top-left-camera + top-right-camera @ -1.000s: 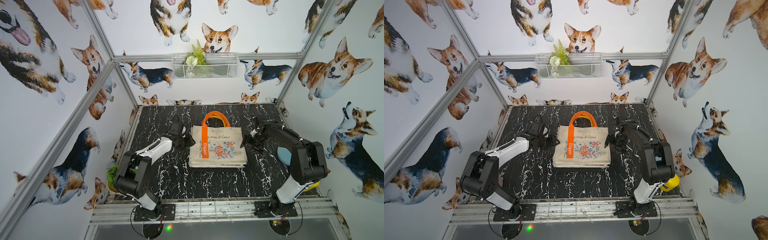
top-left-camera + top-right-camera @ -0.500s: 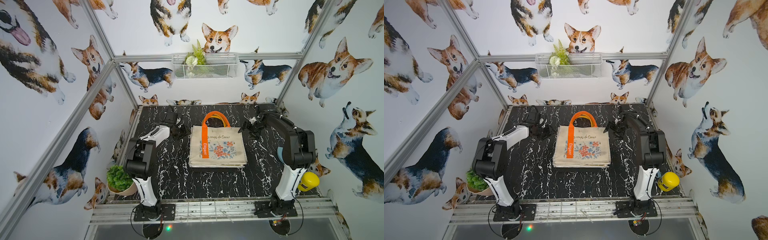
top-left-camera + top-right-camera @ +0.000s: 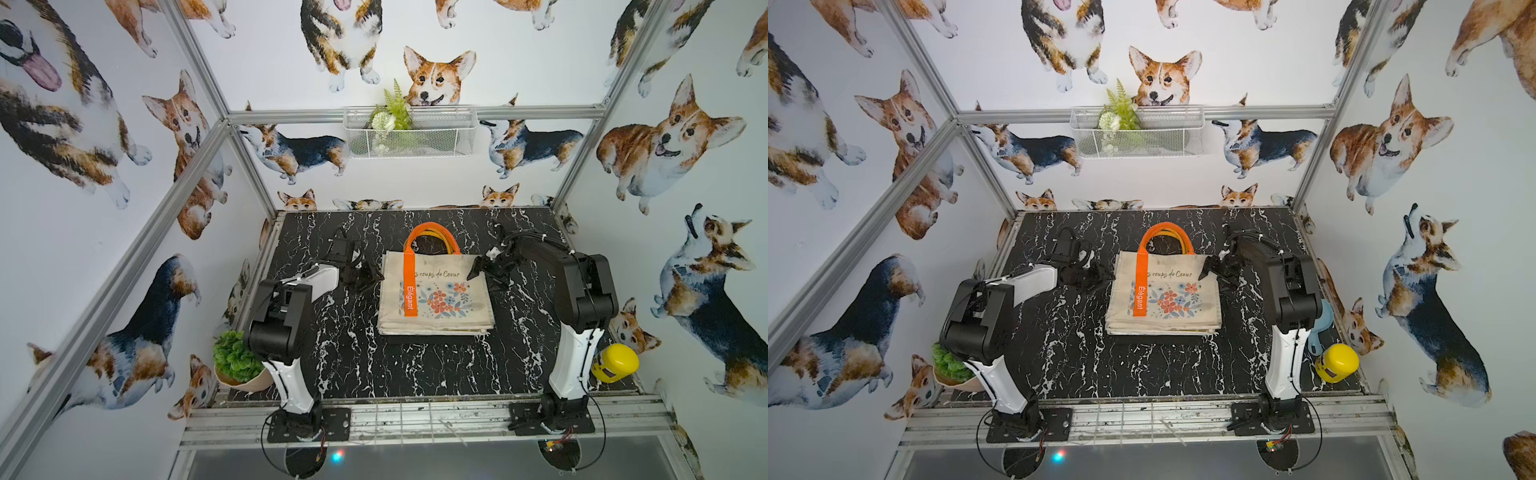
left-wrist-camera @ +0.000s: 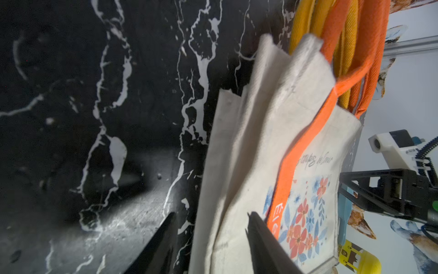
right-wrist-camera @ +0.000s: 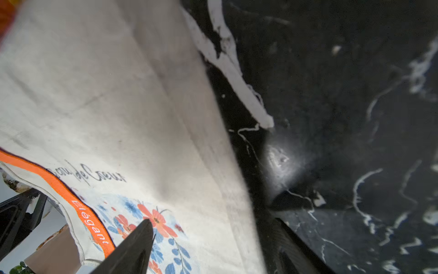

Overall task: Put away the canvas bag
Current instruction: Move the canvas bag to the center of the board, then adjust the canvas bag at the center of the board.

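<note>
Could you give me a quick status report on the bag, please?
Left hand open, astride the bag's edge. Right hand open, astride the opposite edge. Bag flat on table, not lifted. Nothing on top.

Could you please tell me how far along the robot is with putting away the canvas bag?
Done: nothing is stowed yet; the canvas bag lies flat on the table.
In hand: the left gripper and right gripper each straddle a side edge near the bag's top, jaws open, not gripping.
Left: close, lift and carry it off, perhaps to the wire basket, though that is a guess.
</note>
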Available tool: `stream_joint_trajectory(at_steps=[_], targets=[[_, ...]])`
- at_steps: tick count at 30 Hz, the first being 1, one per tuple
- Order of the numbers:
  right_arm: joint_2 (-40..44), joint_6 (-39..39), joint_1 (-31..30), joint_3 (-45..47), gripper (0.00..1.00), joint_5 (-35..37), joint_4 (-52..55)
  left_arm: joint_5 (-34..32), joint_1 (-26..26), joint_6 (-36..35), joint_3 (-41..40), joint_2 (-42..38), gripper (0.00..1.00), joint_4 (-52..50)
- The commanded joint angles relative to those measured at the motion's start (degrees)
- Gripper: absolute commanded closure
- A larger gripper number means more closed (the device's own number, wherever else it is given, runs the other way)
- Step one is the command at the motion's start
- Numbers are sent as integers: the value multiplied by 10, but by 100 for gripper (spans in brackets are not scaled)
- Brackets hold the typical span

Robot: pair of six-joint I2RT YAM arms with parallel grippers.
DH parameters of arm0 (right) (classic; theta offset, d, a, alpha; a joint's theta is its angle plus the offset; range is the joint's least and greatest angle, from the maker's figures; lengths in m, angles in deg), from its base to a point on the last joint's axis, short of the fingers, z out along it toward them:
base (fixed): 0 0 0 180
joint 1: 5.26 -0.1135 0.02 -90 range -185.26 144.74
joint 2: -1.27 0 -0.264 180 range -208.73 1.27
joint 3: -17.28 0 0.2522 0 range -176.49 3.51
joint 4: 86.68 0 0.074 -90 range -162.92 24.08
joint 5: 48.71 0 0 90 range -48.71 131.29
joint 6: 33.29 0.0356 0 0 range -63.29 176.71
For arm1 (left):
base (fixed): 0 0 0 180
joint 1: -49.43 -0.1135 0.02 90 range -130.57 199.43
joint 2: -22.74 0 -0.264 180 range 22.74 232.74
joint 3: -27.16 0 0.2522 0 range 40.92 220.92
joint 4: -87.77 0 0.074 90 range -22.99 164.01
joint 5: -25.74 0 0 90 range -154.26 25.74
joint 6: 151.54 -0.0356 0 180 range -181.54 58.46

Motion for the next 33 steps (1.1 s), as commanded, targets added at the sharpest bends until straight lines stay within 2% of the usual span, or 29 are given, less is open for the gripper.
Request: stream_joint_trajectory(at_steps=[1, 12, 28, 30, 33], targets=[[0, 2, -2, 7, 20, -10, -18, 12, 1, 12, -11, -2, 49, 35], [24, 25, -28, 11, 22, -65, -58, 13, 2, 15, -7, -11, 49, 32], [11, 25, -34, 16, 22, -65, -42, 28, 0, 19, -11, 10, 50, 46], [11, 25, -34, 19, 22, -65, -42, 33, 0, 22, -14, 11, 57, 53], [13, 23, -34, 19, 23, -65, -41, 35, 0, 25, -17, 0, 74, 58]])
